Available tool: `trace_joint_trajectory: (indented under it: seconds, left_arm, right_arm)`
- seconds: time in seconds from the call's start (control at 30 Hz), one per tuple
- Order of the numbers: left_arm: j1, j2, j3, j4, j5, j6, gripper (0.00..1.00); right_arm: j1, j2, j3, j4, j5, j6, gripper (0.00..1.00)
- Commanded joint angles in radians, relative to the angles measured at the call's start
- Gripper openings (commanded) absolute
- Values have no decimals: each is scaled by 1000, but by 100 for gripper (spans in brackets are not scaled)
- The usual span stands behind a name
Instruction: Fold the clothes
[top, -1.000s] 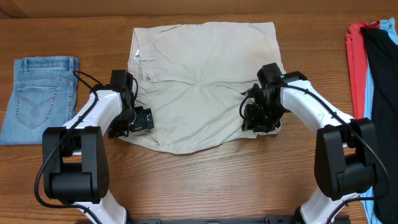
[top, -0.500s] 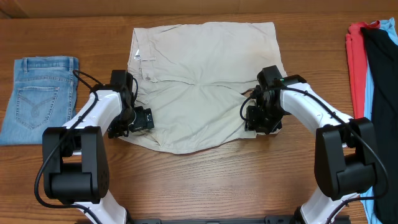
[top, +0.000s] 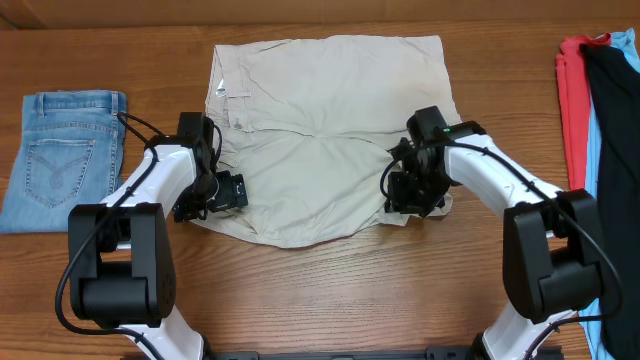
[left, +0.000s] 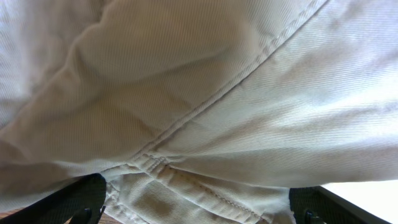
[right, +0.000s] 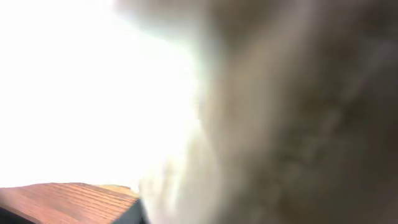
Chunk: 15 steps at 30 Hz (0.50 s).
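Observation:
The clothes, a pale beige pair of shorts (top: 330, 130), lie spread flat in the middle of the table. My left gripper (top: 232, 192) sits at their lower left hem. In the left wrist view its dark fingers (left: 81, 199) stand wide apart and open, with the stitched hem (left: 199, 193) lying between them. My right gripper (top: 408, 195) rests on the lower right edge of the shorts. The right wrist view is filled with blurred beige cloth (right: 298, 112) close to the lens. Only a sliver of one dark finger (right: 134, 214) shows, so how those jaws stand is hidden.
Folded light-blue jeans (top: 62, 155) lie at the far left. At the right edge lie a red garment (top: 572, 100), a light-blue one (top: 626, 40) and a black one (top: 615, 110). Bare wooden table (top: 330, 290) runs along the front.
My right gripper has shifted slightly left along the shorts' right edge. The left arm and the shorts look the same.

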<state>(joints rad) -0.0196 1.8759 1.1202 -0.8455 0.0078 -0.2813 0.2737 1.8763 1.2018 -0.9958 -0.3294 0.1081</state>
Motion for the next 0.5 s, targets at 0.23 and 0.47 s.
trace_joint_trajectory:
  seconds: [0.23,0.47]
  left_arm:
    - [-13,103,-66,10,-33,17,98]
    - [-13,103,-66,6,-37,24,97]
  right_arm:
    - [-27,-80,14,-115,53,53,4]
    - [-48,-252,41,-476,224,45,4]
